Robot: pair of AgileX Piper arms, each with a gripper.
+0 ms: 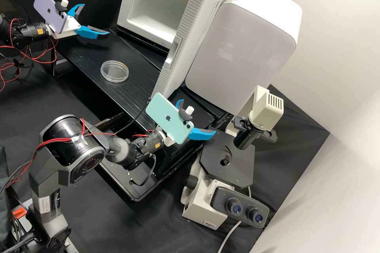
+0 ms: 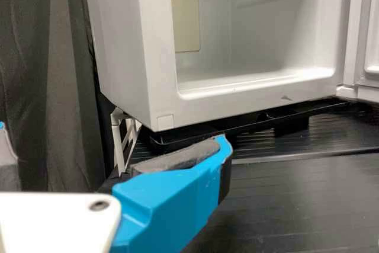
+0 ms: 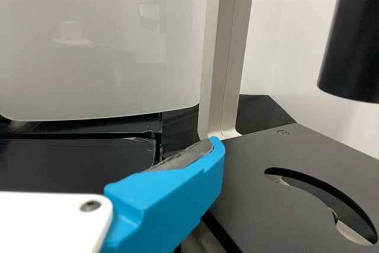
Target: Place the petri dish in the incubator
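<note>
The clear, round, shallow plastic petri dish [image 1: 114,71] is seen flat on the black ribbed counter [image 1: 134,91], before the open white incubator [image 1: 131,4]. Left end effector [image 1: 95,19] and right end effector [image 1: 196,117] are spread, empty. Light, slick, brittle handling is expected; its rim should be pinched gently.

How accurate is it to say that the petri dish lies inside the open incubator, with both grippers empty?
Not quite: the high view shows the petri dish on the black platform in front of the incubator, not inside it. The incubator is open, and the left gripper and right gripper are both empty.
</note>
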